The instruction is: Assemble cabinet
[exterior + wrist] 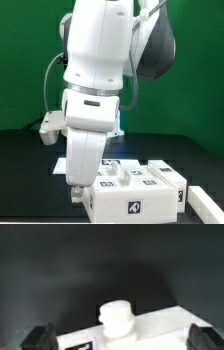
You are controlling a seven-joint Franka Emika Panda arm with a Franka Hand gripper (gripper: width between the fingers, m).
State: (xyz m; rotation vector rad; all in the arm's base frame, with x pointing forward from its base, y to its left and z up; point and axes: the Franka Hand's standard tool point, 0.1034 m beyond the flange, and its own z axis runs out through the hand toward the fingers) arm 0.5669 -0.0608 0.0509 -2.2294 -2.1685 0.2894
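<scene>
The white cabinet (135, 195) lies on the black table at the exterior view's lower right, a box-shaped block with black-and-white tags on its top and front. My gripper (80, 188) reaches down at its left end. In the wrist view the dark fingers (45, 338) stand wide apart, and the gripper (120, 340) is open, straddling a white part of the cabinet (160, 325). A rounded white peg (116, 317) rises from that part between the fingers, touching neither. Beside the peg I see the corner of a tag (85, 345).
The marker board (128, 160) lies flat on the table behind the cabinet, partly hidden by the arm. The bulky white arm (95, 70) fills the middle of the exterior view. A green wall stands behind, and black tabletop (30, 175) lies to the left.
</scene>
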